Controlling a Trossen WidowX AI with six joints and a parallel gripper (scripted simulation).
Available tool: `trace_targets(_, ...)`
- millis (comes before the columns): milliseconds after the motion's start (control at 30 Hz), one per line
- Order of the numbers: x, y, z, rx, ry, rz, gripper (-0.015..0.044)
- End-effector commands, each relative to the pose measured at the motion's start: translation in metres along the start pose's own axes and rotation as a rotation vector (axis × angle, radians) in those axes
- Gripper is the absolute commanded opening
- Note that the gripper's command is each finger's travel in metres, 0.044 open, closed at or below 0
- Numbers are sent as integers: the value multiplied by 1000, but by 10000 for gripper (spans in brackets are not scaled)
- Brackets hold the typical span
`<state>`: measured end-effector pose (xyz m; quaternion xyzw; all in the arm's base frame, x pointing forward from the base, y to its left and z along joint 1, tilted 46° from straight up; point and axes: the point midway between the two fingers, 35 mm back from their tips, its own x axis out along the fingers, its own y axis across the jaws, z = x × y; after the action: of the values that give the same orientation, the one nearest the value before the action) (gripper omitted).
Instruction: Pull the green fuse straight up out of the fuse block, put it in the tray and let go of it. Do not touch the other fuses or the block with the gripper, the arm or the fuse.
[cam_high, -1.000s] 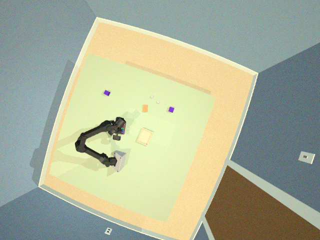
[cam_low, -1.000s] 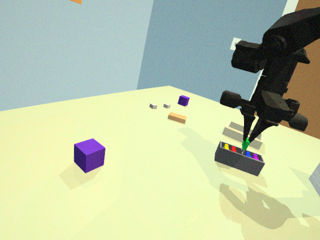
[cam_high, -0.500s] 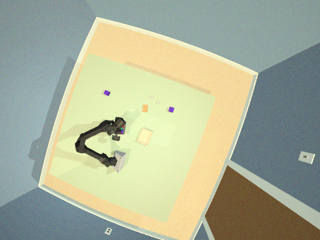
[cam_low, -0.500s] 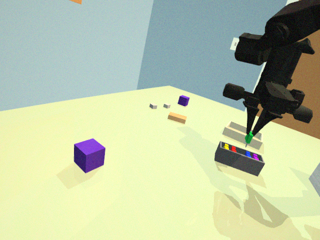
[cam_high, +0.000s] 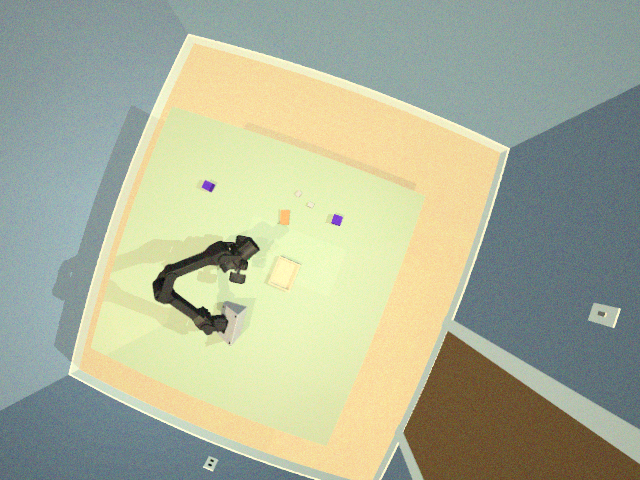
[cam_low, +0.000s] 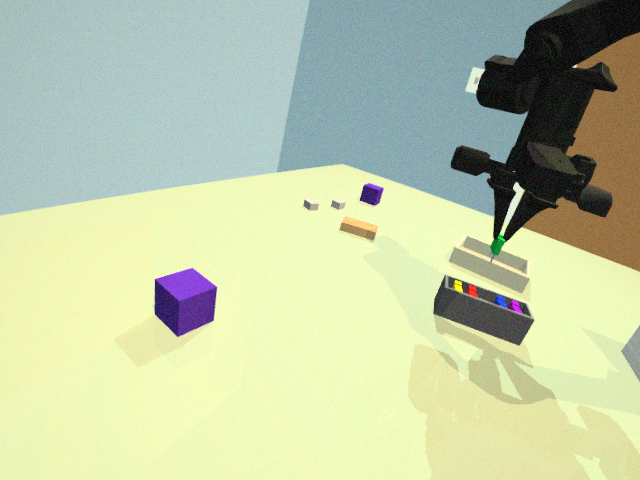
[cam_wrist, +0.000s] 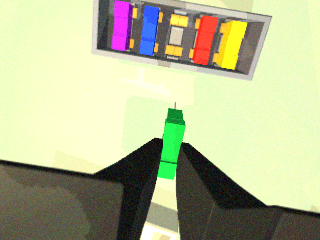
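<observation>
Near the centre of the top view, the arm (cam_high: 196, 279) is seen bent beside the tray (cam_high: 283, 273); the fuse is too small to make out there. At right in the exterior view, the green fuse (cam_low: 497, 244) is being held clamped in the jaws, past the fuse block (cam_low: 483, 308) and before the tray. In the wrist view's upper part, the block's middle slot is shown empty. A thin tip grip is being relied on; a jolt could tilt or drop the fuse short of the tray.
</observation>
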<state>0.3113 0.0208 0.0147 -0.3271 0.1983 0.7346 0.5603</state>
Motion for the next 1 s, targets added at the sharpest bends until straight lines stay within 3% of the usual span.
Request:
trace_targets(0, -2, 1, -21, -1, 8, 2, 0)
trace_targets(800, 3, 39, -158, -6, 4, 4, 0)
trace_targets(967, 4, 43, -166, -6, 2, 4, 0)
